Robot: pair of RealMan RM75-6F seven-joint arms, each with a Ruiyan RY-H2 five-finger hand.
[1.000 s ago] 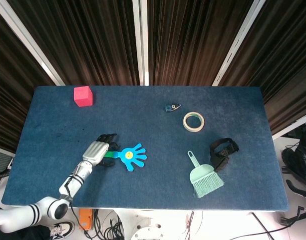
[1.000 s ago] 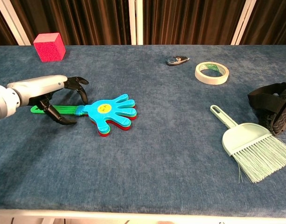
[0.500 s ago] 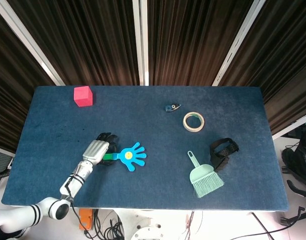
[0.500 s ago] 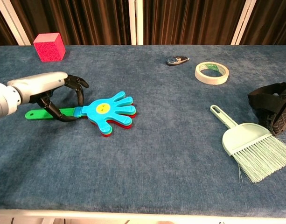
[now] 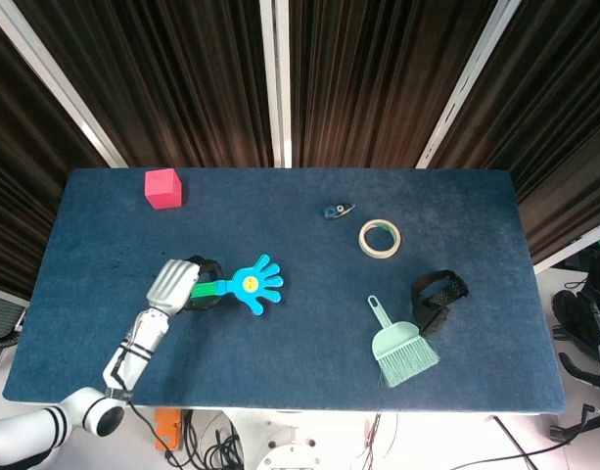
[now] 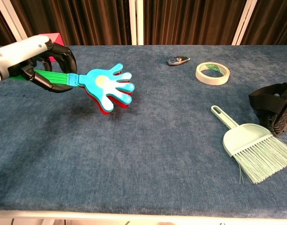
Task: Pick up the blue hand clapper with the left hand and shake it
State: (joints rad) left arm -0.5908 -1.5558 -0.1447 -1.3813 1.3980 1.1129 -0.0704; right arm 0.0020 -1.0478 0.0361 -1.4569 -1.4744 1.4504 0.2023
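The blue hand clapper (image 5: 254, 283) (image 6: 107, 87) is lifted clear of the dark blue table (image 5: 309, 323) (image 6: 148, 154), with its red under-layer showing in the chest view. My left hand (image 5: 175, 284) (image 6: 42, 61) grips its green handle (image 6: 56, 78), fingers curled around it, at the table's left side. The blue palm end points right. My right hand shows partly at the right edge of the head view.
A red cube (image 5: 163, 188) sits at the back left, partly hidden behind my left hand in the chest view. A tape roll (image 5: 379, 237) (image 6: 212, 72), a small dark gadget (image 5: 338, 211) (image 6: 178, 60), a mint dustpan brush (image 5: 403, 348) (image 6: 251, 150) and a black strap (image 5: 438, 297) (image 6: 274, 108) lie to the right.
My left hand closed around the green handle and raised the clapper off the table, carrying it up and slightly back. Nothing else moved.
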